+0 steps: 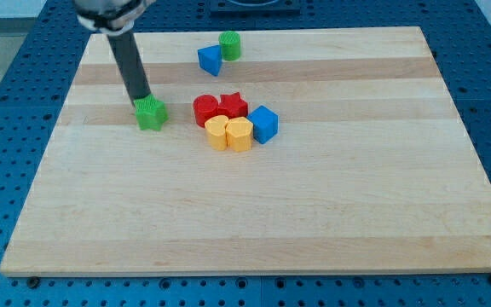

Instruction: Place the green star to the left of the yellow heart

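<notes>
The green star lies on the wooden board, left of the middle cluster. My tip touches the star's upper left edge. Two yellow blocks sit side by side in the cluster: the left one and the right one; I cannot tell which is the heart. The star is about 75 px to the view's left of the left yellow block and slightly higher.
A red round block and a red star sit above the yellow blocks. A blue cube touches their right side. A blue triangle and a green cylinder stand near the view's top.
</notes>
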{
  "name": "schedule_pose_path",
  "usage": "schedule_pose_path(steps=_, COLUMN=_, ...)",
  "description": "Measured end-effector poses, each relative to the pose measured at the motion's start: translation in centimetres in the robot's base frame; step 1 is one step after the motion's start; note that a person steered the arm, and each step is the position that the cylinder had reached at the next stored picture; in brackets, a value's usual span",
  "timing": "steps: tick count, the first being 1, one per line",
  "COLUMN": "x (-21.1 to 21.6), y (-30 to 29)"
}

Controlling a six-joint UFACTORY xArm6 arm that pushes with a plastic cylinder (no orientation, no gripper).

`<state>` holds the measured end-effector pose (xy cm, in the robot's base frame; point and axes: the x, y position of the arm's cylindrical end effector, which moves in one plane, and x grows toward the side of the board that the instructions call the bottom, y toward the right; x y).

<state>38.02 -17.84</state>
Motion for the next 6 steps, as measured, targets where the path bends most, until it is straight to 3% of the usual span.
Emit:
schedule_pose_path(steps=1, x=2.4, y=0.0)
schedule_pose_path(steps=3, x=-0.9, y=0.2)
schedule_pose_path(steps=4, x=1.4, y=0.7)
schedule_pose_path(steps=6, x=9.8, y=0.7)
